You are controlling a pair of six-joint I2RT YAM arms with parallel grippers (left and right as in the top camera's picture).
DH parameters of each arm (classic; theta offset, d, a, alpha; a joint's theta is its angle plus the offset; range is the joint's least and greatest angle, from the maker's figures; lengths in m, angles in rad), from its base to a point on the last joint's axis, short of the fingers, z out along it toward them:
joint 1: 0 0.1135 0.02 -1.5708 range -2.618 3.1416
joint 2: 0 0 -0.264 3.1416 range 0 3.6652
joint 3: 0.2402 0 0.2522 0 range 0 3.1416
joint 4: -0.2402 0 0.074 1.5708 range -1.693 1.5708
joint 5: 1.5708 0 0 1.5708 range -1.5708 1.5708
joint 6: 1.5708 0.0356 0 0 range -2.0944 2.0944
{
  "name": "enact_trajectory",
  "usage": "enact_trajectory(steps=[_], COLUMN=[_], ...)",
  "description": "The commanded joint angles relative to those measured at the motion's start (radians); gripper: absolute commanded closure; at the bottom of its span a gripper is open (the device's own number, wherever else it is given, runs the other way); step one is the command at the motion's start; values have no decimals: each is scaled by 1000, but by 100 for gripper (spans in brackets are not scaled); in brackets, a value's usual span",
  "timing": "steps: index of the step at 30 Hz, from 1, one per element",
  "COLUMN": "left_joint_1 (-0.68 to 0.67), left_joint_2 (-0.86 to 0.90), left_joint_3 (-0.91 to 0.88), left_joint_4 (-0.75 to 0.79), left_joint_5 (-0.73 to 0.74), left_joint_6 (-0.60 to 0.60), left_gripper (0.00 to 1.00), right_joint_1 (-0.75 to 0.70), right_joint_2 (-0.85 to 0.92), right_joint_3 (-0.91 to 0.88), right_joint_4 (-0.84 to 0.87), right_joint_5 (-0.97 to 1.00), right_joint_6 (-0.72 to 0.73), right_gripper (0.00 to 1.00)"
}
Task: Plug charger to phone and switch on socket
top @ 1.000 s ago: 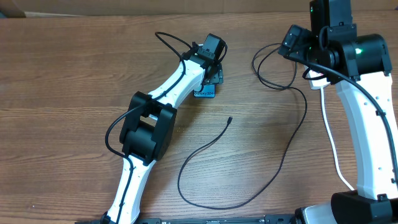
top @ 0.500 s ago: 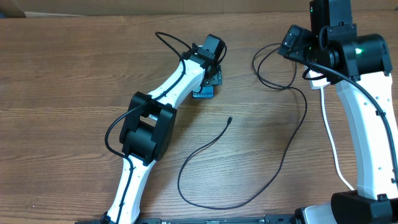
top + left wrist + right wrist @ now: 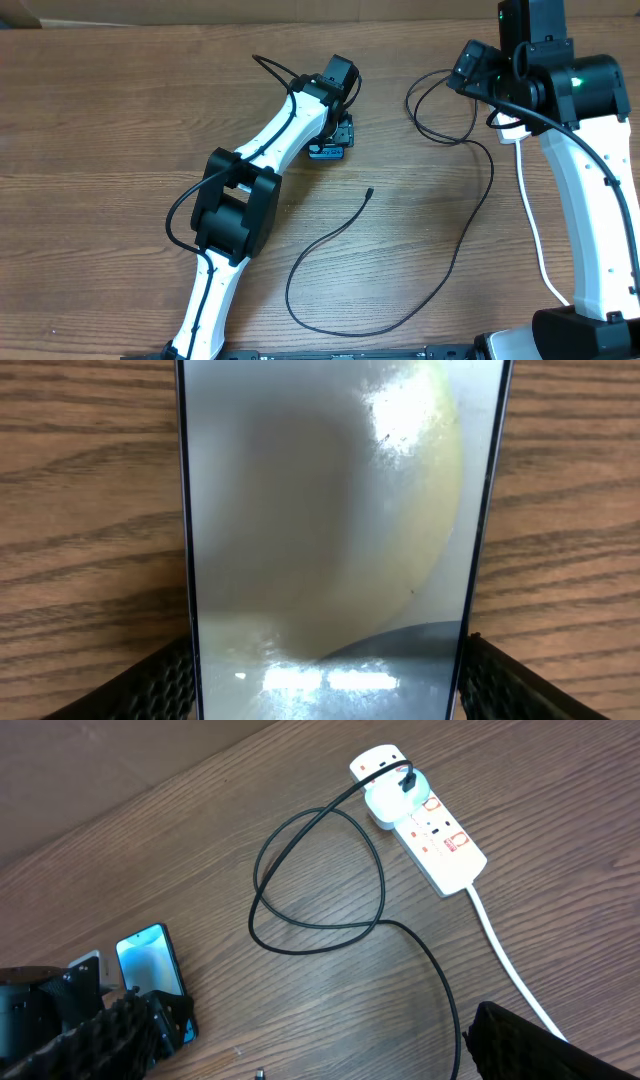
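The phone [image 3: 330, 530] lies flat on the wooden table and fills the left wrist view. My left gripper [image 3: 325, 652] straddles its near end, one finger pressed to each long edge, shut on it. In the overhead view only the phone's lower end [image 3: 328, 152] shows under that gripper. The charger's black cable [image 3: 440, 270] loops across the table, its connector tip [image 3: 370, 191] lying free below the phone. Its plug [image 3: 385, 805] sits in the white socket [image 3: 435, 830]. My right gripper [image 3: 315, 1055] hovers high above the cable, open and empty.
A thick white cord [image 3: 510, 970] trails from the socket toward the table's near right side. The cable makes a loose loop [image 3: 320, 880] between socket and phone. The right arm's body [image 3: 585, 200] covers the socket in the overhead view.
My left gripper's jaws have drawn in onto the phone's edges, and wrist and phone have turned slightly. The right arm and the cable have not moved.
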Motion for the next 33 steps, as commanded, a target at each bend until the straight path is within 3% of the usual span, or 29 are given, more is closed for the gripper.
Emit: enact_trajectory(steps=[1, 13, 23, 27, 33], left_joint_1=[-1, -3, 13, 22, 32], left_joint_2=[33, 33, 33, 33, 40], left_joint_3=[-12, -10, 93, 180, 179], left_joint_4=[-21, -262, -334, -310, -194], left_joint_5=[95, 262, 154, 10, -4], left_joint_6=[12, 11, 35, 35, 75], left_gripper=[25, 21, 24, 2, 0], right_joint_1=[3, 3, 3, 3, 3], right_joint_2=[3, 3, 4, 4, 4], right_joint_3=[26, 26, 26, 26, 26], right_joint_4=[3, 3, 6, 6, 4], right_joint_5=[2, 2, 2, 2, -10], right_joint_6=[2, 2, 2, 2, 2], right_gripper=[0, 0, 0, 0, 0])
